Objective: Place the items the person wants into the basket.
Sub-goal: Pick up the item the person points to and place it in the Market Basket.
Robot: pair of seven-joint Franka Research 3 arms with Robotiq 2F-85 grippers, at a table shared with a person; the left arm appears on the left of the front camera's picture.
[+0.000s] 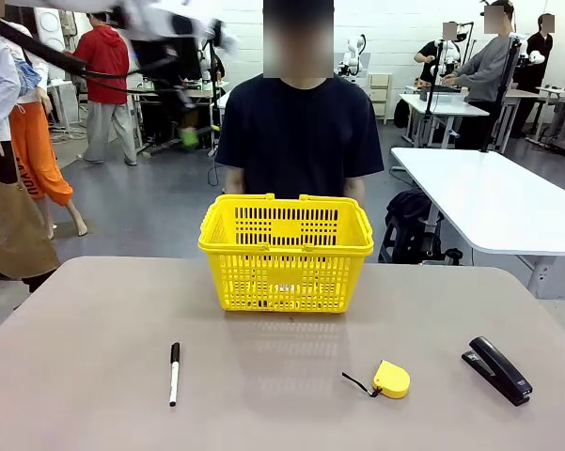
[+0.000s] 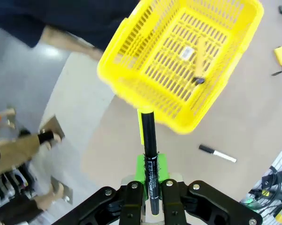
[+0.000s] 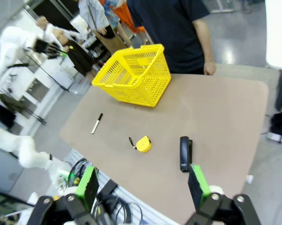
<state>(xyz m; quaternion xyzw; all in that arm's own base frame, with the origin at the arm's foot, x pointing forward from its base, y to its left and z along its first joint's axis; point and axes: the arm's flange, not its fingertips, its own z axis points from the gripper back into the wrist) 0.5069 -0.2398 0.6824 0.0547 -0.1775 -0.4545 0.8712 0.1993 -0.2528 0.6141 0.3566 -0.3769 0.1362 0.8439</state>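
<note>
Basket (image 1: 286, 254), bright yellow, upright at the middle of the front view on the far part of the table (image 1: 85, 319), directly in front of the person (image 1: 299, 132) in the dark T-shirt. Lower left of that view: white marker (image 1: 174, 373) with black cap, lying flat, well apart from the basket. Right of centre, low down: yellow tape measure (image 1: 391, 379). Farther right, near the table's edge: black stapler (image 1: 497, 370). Left wrist view, bottom centre: left gripper (image 2: 150, 171) clamped tight on a thin black pen (image 2: 148, 136), green pads pressed against the barrel, pen pointing up the frame toward the basket's near wall. Upper right of that frame, inside the basket on its floor: yellow-and-black utility knife (image 2: 200, 61). Right wrist view, bottom edge: right gripper (image 3: 143, 185) with fingers spread wide and gripping nothing, high above the table, stapler just above the right-hand finger in the frame, untouched.
</note>
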